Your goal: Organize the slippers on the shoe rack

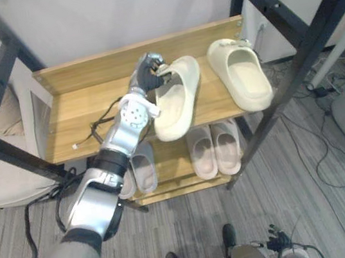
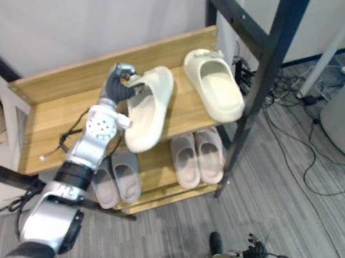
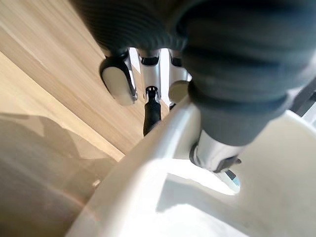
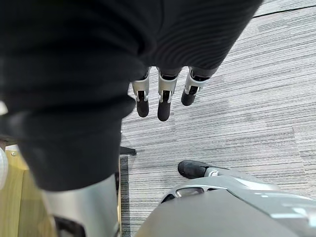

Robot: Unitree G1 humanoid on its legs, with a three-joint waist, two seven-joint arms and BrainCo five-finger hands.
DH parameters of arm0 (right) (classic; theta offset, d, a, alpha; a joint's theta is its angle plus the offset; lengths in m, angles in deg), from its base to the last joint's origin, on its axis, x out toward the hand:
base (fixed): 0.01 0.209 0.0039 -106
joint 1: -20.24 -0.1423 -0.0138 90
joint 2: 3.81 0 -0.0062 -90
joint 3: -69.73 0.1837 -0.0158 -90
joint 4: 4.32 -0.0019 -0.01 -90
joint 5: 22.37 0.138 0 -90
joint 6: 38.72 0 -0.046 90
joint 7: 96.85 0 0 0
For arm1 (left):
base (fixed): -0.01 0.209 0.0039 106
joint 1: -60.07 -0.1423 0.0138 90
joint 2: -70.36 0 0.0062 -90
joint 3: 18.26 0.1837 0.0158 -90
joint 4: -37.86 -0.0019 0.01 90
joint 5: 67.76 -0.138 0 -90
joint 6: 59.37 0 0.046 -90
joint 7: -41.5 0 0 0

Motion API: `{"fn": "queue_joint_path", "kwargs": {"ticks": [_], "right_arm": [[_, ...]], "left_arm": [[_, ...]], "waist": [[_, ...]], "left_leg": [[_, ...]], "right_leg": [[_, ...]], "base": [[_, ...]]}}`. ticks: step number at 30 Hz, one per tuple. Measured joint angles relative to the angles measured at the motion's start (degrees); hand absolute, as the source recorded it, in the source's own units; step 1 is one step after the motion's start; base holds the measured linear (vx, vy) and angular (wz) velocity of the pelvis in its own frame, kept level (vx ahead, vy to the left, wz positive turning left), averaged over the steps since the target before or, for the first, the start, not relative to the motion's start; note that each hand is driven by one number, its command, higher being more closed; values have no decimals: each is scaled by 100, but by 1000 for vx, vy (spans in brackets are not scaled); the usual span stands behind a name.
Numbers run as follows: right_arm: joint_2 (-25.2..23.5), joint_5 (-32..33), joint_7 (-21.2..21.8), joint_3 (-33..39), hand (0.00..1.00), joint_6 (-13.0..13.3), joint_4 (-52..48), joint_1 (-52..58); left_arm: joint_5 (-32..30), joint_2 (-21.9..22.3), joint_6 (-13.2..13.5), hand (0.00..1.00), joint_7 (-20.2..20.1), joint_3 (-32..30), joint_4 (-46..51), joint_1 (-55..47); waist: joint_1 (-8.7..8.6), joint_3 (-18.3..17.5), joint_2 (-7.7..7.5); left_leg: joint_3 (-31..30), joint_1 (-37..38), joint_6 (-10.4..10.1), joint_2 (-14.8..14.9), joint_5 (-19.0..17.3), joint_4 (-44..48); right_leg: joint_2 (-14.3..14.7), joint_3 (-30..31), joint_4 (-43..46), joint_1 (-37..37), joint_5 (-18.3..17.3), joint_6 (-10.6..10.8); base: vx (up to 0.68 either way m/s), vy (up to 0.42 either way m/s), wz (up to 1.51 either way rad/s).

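One cream slipper (image 1: pixel 174 106), rim pinched in the left hand (image 1: pixel 148 71), overhangs the rack's (image 1: pixel 75 108) top shelf. Its mate (image 1: pixel 242 76) lies right of the hand, apart. A grey pair (image 1: pixel 138 170) and a pale pink pair (image 1: pixel 214 148) sit below.

One shoe rack (image 1: pixel 116 59) is recorded, with two wooden shelves visible. Slippers total six. The upper shelf (image 1: pixel 80 117) carries two: the left cream slipper (image 1: pixel 178 102) and the right cream slipper (image 1: pixel 242 76). The lower shelf (image 2: pixel 156 170) carries four, standing as two pairs: two grey slippers (image 2: pixel 127 171) and two pale pink slippers (image 2: pixel 185 159). Three colours are counted, two slippers of each.
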Motion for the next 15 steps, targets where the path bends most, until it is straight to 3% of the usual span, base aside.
{"fn": "queue_joint_path", "kwargs": {"ticks": [4,15], "right_arm": [[-21,6,-5,12,0,8,-21,-1],[-22,35,-72,26,0,77,-81,37]], "left_arm": [[-19,8,-4,0,89,-80,-150,107],[-59,108,-118,0,198,-388,-424,218]], "waist": [[-105,2,11],[-172,43,85]], "left_leg": [[57,8,-2,-3,-1,-24],[164,75,-21,25,-46,-15]], "right_leg": [[4,23,0,-15,27,9],[38,149,0,-28,38,-3]], "base": [[28,1,-4],[3,-2,-7]]}}
